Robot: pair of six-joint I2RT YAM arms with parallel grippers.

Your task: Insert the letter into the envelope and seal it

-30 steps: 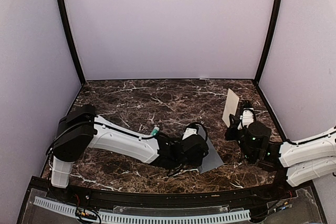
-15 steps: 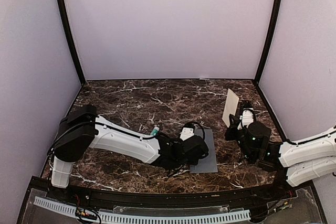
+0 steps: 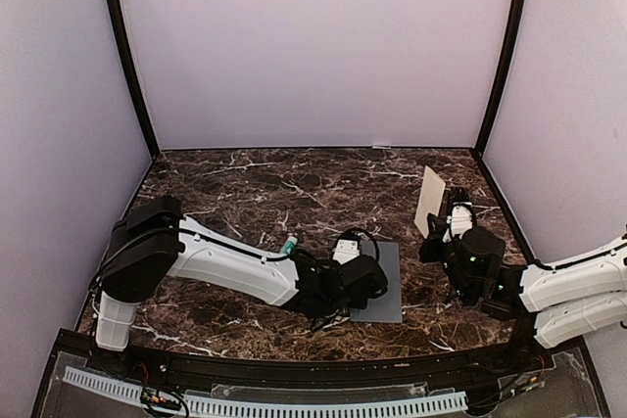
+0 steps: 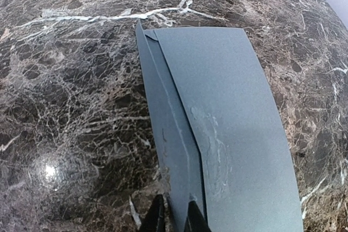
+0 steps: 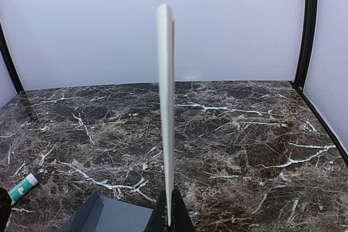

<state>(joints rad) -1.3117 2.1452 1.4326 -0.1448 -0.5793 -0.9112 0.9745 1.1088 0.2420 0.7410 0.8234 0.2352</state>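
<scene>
Left arm (image 3: 235,266) reached low over the table (image 3: 245,183), left gripper (image 4: 174,218) nipped the envelope (image 4: 228,123) edge, right arm (image 3: 568,286) bent, right gripper (image 5: 169,215) squeezed the letter (image 5: 166,107) standing up

No readable text on envelope (image 4: 217,107), letter (image 5: 166,107) or glue stick (image 5: 23,187)

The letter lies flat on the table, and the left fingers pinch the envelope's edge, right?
No: the letter stands upright, clamped in the right fingers, as the right wrist view shows. The left fingers do pinch the envelope at its edge.
</scene>
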